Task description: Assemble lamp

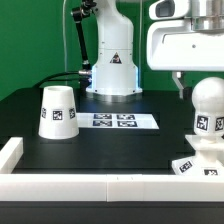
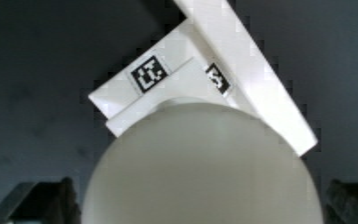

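the black table [image 1: 60, 155] fills most of what i see, with the arm [image 1: 110, 55] mounted at its far edge. the gripper [image 1: 188, 85] hangs at the exterior view's right, over the top of the bulb [image 1: 207, 102]. on the wrist view its fingers [image 2: 37, 200] are spread wide, one either side of the bulb, with a dark sliver between. the shade [image 1: 57, 112] sits mouth-down, well apart on the left. the bulb stands upright on the base [image 1: 203, 162]. the marker board [image 1: 115, 121] lies between them.
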Action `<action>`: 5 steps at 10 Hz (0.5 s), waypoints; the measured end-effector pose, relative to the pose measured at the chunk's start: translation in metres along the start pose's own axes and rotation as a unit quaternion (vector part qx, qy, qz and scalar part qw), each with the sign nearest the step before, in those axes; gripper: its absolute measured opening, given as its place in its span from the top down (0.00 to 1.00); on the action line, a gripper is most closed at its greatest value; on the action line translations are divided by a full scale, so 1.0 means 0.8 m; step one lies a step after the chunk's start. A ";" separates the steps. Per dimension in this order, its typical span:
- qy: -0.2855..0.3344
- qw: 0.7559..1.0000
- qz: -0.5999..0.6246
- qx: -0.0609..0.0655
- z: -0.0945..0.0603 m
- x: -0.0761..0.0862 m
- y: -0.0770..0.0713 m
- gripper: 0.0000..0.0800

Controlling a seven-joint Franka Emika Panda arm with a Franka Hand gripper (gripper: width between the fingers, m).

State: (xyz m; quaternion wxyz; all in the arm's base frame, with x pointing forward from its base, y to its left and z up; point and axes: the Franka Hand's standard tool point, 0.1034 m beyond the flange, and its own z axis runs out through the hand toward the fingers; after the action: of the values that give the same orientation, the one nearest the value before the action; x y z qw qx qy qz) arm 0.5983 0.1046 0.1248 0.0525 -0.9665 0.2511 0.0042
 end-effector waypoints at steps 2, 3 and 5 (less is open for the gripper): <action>-0.002 0.997 -0.073 0.000 0.000 0.000 0.002 0.13; -0.003 0.994 -0.109 -0.001 0.001 0.000 0.002 0.13; -0.003 0.983 -0.183 -0.001 0.001 0.000 0.003 0.13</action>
State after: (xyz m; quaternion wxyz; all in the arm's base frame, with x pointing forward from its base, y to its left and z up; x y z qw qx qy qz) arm 0.5973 0.1027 0.1239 0.0519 -0.9962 0.0700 -0.0027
